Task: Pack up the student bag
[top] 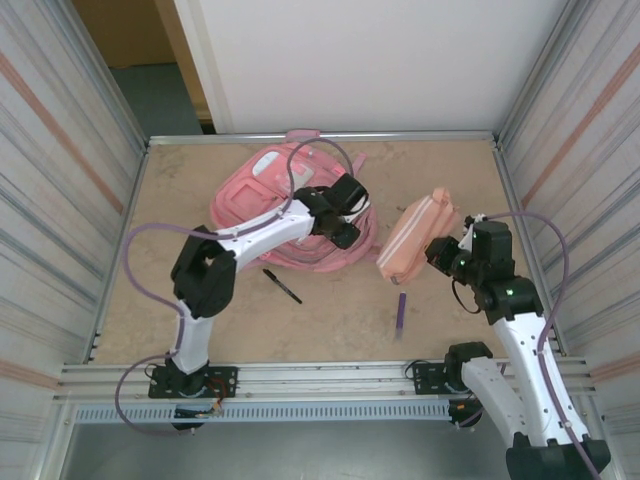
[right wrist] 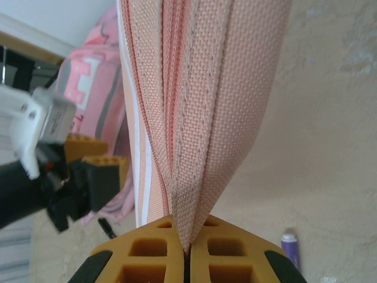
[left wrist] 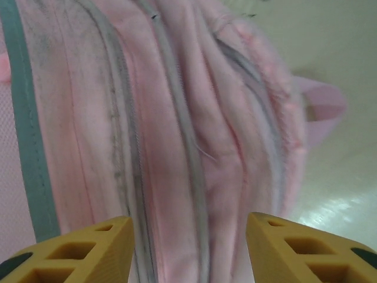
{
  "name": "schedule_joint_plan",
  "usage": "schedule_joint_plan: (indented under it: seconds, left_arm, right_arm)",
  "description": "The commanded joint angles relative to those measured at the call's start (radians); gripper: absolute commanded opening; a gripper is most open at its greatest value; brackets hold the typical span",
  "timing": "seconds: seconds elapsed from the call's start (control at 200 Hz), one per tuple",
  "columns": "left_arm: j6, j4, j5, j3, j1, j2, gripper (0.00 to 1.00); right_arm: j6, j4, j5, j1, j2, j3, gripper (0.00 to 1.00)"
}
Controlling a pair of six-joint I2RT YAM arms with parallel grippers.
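The student bag (top: 262, 190) lies flat at the back middle of the table, pink with pale patches. My left gripper (top: 348, 214) hovers over its right edge, open. In the left wrist view its yellow fingers (left wrist: 82, 247) stand wide apart, with the bag's pink folds and grey zip lines (left wrist: 177, 118) just beyond the left gripper (left wrist: 188, 250). My right gripper (top: 441, 251) is shut on the end seam of a salmon pencil case (top: 415, 238). Up close, the case (right wrist: 206, 88) rises from the right gripper (right wrist: 187, 250). The bag (right wrist: 88, 82) shows behind it.
A black pen (top: 282, 285) lies on the table just in front of the bag. A purple marker (top: 402, 310) lies in front of the pencil case, also seen as a purple marker (right wrist: 290, 247) beside my right fingers. Metal rails and ribbed walls enclose the table.
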Motion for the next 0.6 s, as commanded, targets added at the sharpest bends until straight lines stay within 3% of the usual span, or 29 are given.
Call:
schedule_joint_plan:
  seconds: [0.0,0.21,0.311,0.381,0.466,0.531,0.596]
  left_arm:
    - [-0.014,-0.083,-0.182,0.060,0.021,0.048,0.50]
    - [-0.024,-0.069,-0.245,0.113,0.039,0.152,0.40]
    - [-0.040,-0.067,-0.127,0.132,0.062,0.177,0.20]
    - [-0.054,-0.067,-0.037,0.126,0.083,0.178,0.16]
    - [-0.048,-0.089,-0.001,0.121,0.083,0.139,0.13]
    - [-0.040,-0.103,-0.002,0.118,0.081,0.071,0.00]
    - [-0.006,-0.105,-0.005,0.111,0.083,-0.018,0.00]
  right_arm:
    - [-0.006,0.013,-0.060,-0.005,-0.020,0.000,0.06]
    - [-0.027,0.015,-0.094,-0.006,-0.027,0.017,0.06]
    - [-0.035,0.007,-0.093,-0.005,-0.017,0.022,0.06]
    - [-0.032,0.029,-0.103,-0.006,-0.011,0.009,0.07]
    - [-0.032,0.030,-0.116,-0.006,0.008,0.005,0.07]
    - [-0.030,0.027,-0.138,-0.006,0.029,-0.001,0.07]
    - [-0.005,0.054,-0.175,-0.007,0.056,-0.021,0.07]
